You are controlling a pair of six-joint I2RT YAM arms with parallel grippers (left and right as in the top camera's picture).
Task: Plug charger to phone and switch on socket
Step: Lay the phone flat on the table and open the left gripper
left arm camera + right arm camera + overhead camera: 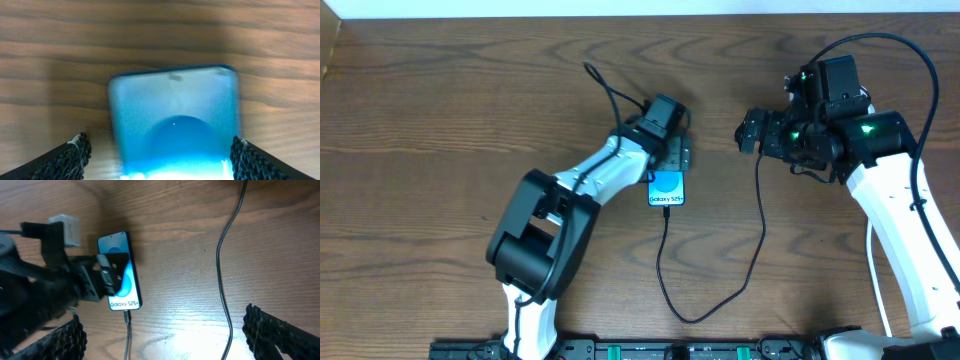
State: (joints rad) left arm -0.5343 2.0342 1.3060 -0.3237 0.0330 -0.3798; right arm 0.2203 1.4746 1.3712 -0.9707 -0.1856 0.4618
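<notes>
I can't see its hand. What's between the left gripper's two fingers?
The phone, screen lit blue, lies between the open fingers of the left gripper; the left wrist view shows it.

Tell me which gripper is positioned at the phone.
The left gripper: its open jaws straddle the phone. The right gripper hangs open well apart, near the charger cable.

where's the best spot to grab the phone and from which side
Probably across its two long edges, near the upper half, coming straight down from above. The phone lies flat, screen up, so only its thin sides offer purchase; the charger leaves its lower end. The open left gripper straddles it that way.
</notes>
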